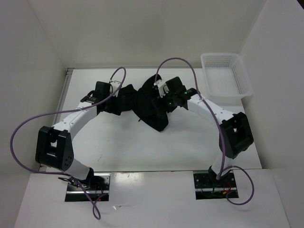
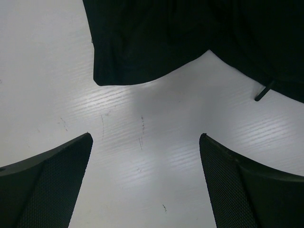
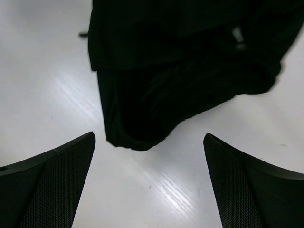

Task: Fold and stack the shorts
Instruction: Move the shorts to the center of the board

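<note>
Our left claw [image 2: 146, 140] and right claw [image 3: 149, 137] both hang spread wide and empty, the shorts [image 1: 145, 107] bunched just ahead of each, lying left-to-right across the counter [image 1: 142, 149], the right seemingly nearer.

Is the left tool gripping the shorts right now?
No, the left tool stands open over the table, and the shorts lie ahead of it, not between its jaws.
</note>
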